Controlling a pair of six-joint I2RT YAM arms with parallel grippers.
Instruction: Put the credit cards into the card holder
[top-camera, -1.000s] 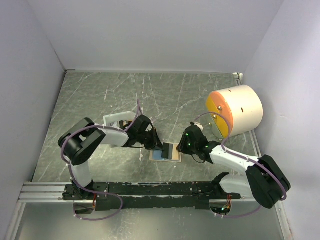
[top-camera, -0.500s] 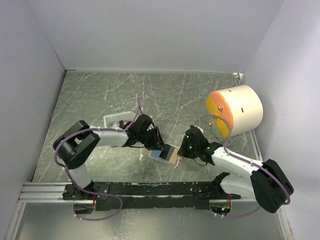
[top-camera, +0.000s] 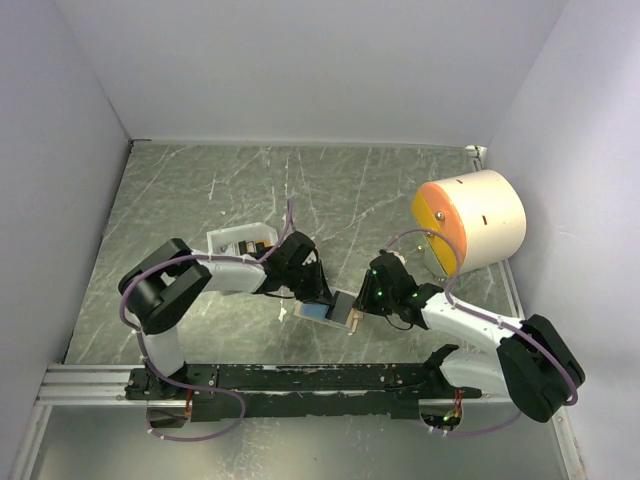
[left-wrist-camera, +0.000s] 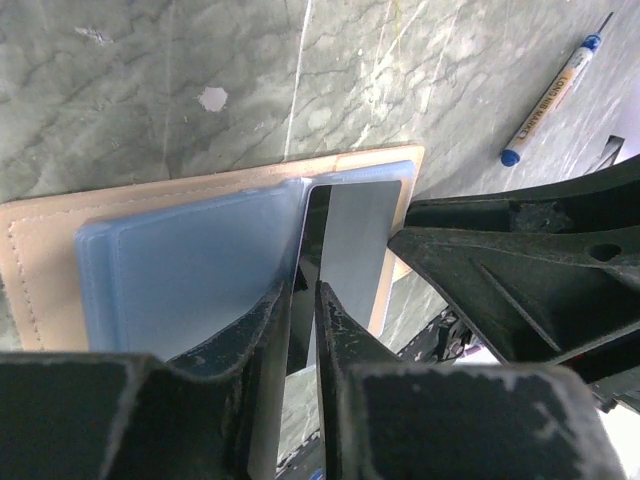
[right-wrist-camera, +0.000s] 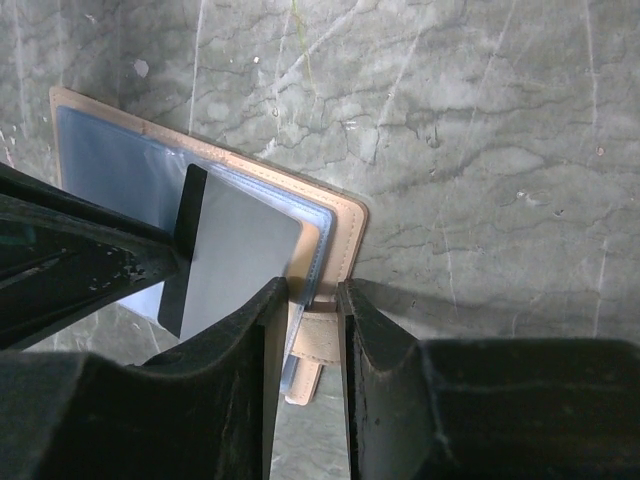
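The left arm (top-camera: 225, 268) and right arm (top-camera: 460, 318) wear white shells between black joints, with lilac cables (top-camera: 291, 215) looping alongside, green lights (top-camera: 381, 291), and scuffed matte-black fingers (left-wrist-camera: 240, 390).

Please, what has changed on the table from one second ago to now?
The card holder turned out of square and slid slightly toward the arm bases. The left gripper stayed over it and now pinches a grey card. The right gripper kept hold of the holder's edge. The white tray and the cream drum stayed put.
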